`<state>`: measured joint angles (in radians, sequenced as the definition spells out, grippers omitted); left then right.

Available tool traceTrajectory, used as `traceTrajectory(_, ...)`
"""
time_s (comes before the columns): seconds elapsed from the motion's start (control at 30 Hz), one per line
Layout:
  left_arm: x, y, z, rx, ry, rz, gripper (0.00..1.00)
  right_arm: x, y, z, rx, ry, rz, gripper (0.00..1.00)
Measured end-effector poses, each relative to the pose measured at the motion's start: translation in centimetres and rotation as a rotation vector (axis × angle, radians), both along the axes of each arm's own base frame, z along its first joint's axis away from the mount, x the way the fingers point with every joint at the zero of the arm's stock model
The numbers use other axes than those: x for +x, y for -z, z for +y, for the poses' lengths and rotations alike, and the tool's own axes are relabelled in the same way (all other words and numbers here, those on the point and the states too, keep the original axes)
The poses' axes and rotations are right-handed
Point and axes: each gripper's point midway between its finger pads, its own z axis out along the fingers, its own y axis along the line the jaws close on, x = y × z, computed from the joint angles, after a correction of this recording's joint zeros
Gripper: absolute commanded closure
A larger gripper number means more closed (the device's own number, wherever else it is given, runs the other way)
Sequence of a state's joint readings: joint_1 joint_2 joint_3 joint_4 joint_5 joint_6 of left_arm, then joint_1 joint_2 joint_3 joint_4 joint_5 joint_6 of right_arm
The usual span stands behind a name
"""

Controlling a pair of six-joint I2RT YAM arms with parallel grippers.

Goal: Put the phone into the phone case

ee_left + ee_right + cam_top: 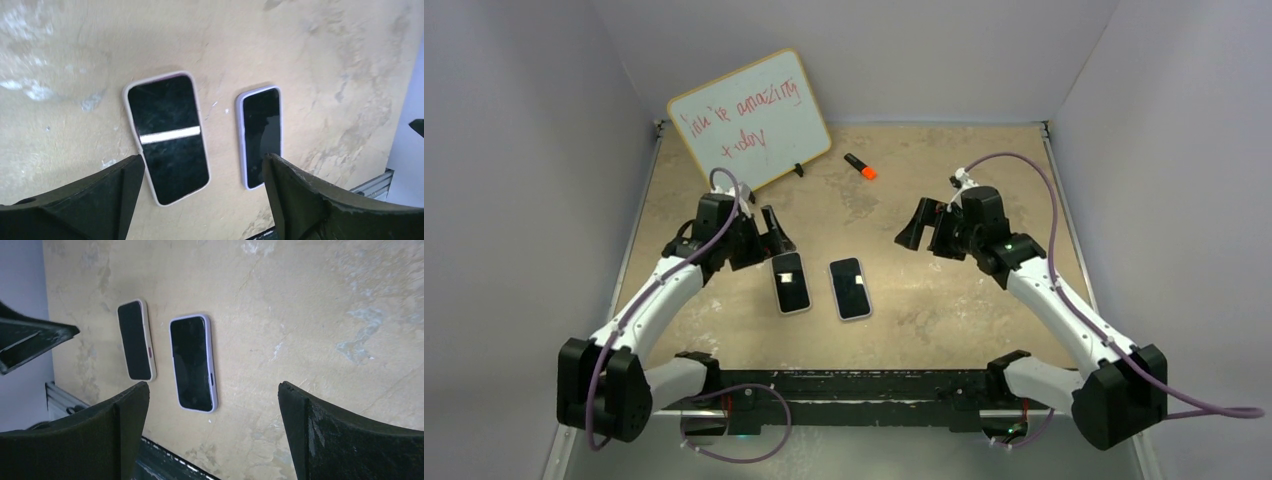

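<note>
Two phone-shaped things with dark screens lie side by side on the tan table. The left one (790, 282) has a pale cream rim and also shows in the left wrist view (167, 137) and the right wrist view (135, 340). The right one (850, 288) has a lilac rim (261, 136) (192, 362). I cannot tell which is a bare phone and which a case. My left gripper (774, 236) (201, 165) is open and empty, just behind the cream one. My right gripper (919, 226) (214, 390) is open and empty, up and right of the lilac one.
A whiteboard (749, 120) with red writing leans at the back left. An orange marker (860, 167) lies near the back middle. A black rail (844, 385) runs along the near table edge. Grey walls close in the left, right and back sides.
</note>
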<state>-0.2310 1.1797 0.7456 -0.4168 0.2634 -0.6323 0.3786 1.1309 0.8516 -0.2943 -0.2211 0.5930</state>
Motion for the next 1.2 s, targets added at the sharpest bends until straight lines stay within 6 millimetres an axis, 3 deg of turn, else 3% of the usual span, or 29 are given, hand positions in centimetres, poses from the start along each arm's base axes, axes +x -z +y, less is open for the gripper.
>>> traceTrajectory(0.27, 1.9, -9.3, -0.4, -0.016, 0.062, -0.286, 0.06, 2.1, -4.9, -1.5, -0.010, 0.120, -0.138, 0.01)
traceTrajectory(0.3, 2.1, -11.3, -0.8, -0.032, 0.090, -0.343, 0.06, 2.3, -5.6, -1.6, -0.011, 0.130, -0.155, 0.01)
traceTrajectory(0.6, 1.4, -19.5, -2.9, -0.134, 0.224, -0.563, 0.04, 2.6, -12.6, -2.4, 0.022, 0.159, -0.328, 0.01)
traceTrajectory(0.7, 1.0, -20.9, -3.1, -0.153, 0.244, -0.608, 0.04, 2.3, -14.3, -2.5, 0.039, 0.158, -0.370, 0.01)
traceTrajectory(0.87, 0.2, -22.2, -3.5, -0.178, 0.271, -0.651, 0.04, 1.7, -15.3, -2.6, 0.057, 0.151, -0.401, 0.01)
traceTrajectory(1.2, -1.0, -21.5, -3.7, -0.197, 0.302, -0.656, 0.03, 1.0, -16.1, -2.2, 0.100, 0.128, -0.430, 0.01)
